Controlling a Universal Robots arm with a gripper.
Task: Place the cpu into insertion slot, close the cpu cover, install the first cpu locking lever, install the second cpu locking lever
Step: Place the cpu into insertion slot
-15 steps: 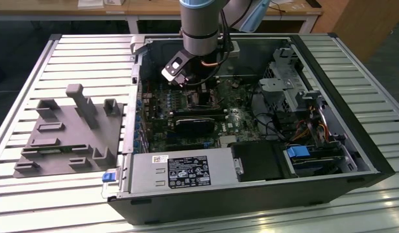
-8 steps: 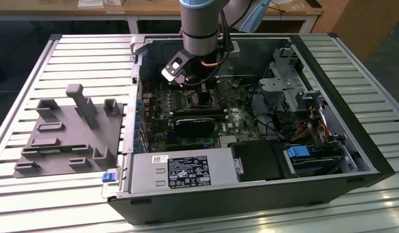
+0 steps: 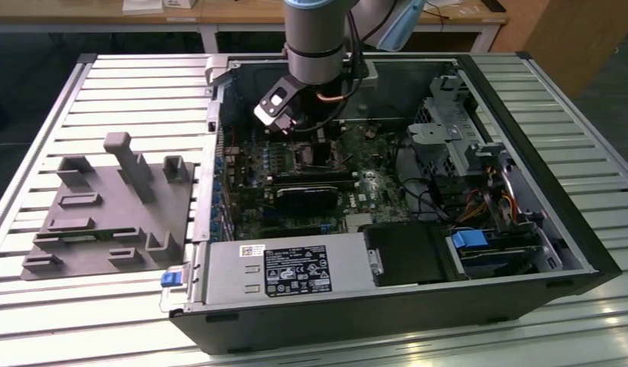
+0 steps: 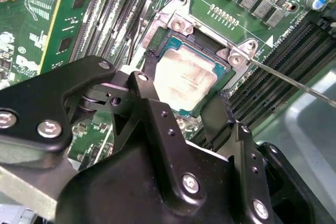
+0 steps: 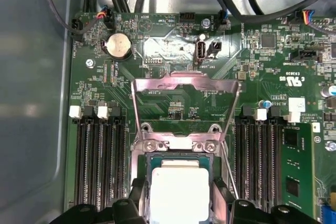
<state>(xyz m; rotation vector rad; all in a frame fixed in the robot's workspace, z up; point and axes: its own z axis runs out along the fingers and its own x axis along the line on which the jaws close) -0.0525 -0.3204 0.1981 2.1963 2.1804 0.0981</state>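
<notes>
The cpu (image 5: 178, 195), a flat square chip with a silver-grey top, lies in the insertion slot (image 5: 176, 144) on the green board. My gripper (image 5: 179, 192) straddles it, its black fingers (image 5: 139, 195) open on two opposite sides. In the second wrist view the cpu (image 4: 186, 80) rests inside the slot's metal rim (image 4: 178, 24) between my gripper (image 4: 186, 80) tips. The cpu cover (image 5: 184, 85) stands raised open behind the slot. A thin wire locking lever (image 4: 294, 82) sticks out from the slot's corner. In the exterior view my gripper (image 3: 311, 144) is low inside the computer case.
Long black memory slots (image 5: 97, 161) flank the socket on both sides. A black heatsink block (image 3: 304, 195) and the power supply (image 3: 283, 275) sit in the case. A grey fixture (image 3: 109, 206) lies on the slatted table at the exterior view's left. Cables (image 3: 436, 199) run beside the drive cage.
</notes>
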